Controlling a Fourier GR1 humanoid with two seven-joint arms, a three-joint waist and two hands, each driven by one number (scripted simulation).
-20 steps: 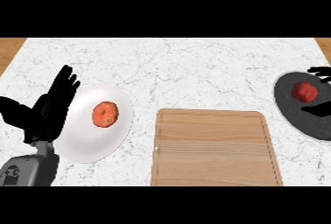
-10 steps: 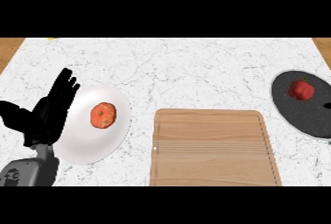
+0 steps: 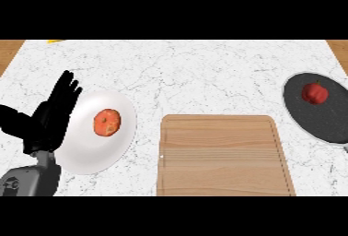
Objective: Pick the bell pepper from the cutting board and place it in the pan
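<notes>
Now | bell pepper: red, lumpy, in pan | left hand fingers released

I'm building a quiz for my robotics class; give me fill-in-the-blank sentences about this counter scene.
1. The red bell pepper lies in the dark ____.
2. The orange-red food lies on the white ____.
3. The one hand that shows, fingers straight, is the robot's ____ hand.
Missing words: pan; plate; left.
</notes>
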